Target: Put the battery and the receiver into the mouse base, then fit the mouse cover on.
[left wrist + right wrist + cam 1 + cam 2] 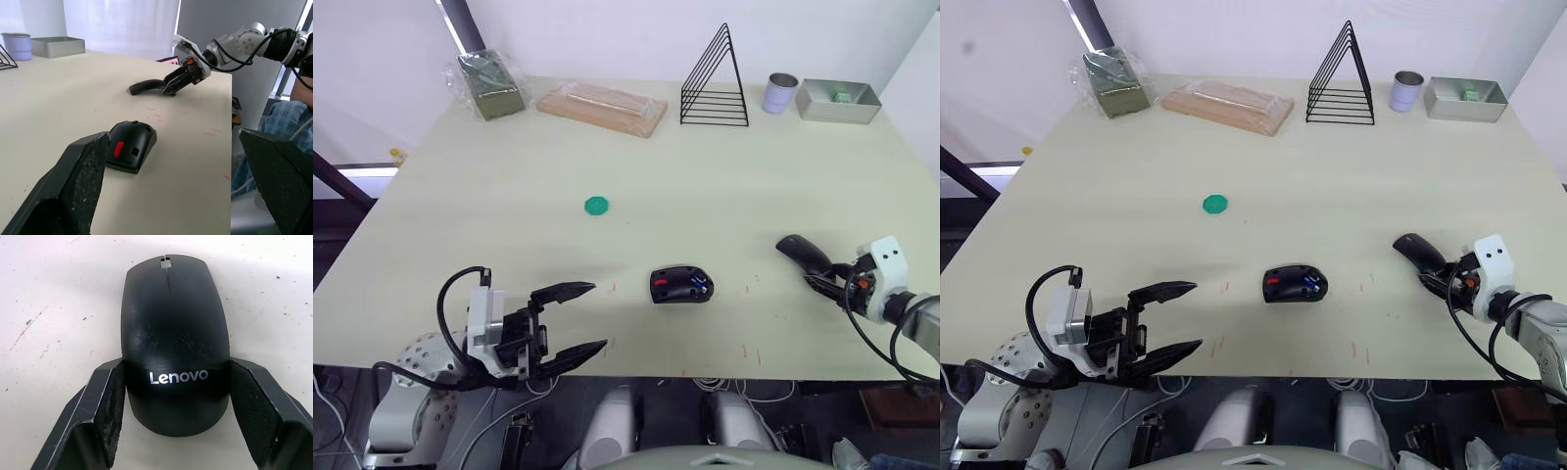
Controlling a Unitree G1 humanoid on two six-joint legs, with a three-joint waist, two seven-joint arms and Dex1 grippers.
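While my right gripper (173, 431) pinches the glossy black curved mouse cover (173, 340), my left gripper (576, 318) sits wide open near the black oval mouse base (681, 285).

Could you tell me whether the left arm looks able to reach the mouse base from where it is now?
Probably yes. The left gripper is open, and bare table lies between it and the mouse base. The right gripper is off to the side, closed on the mouse cover, out of the way.
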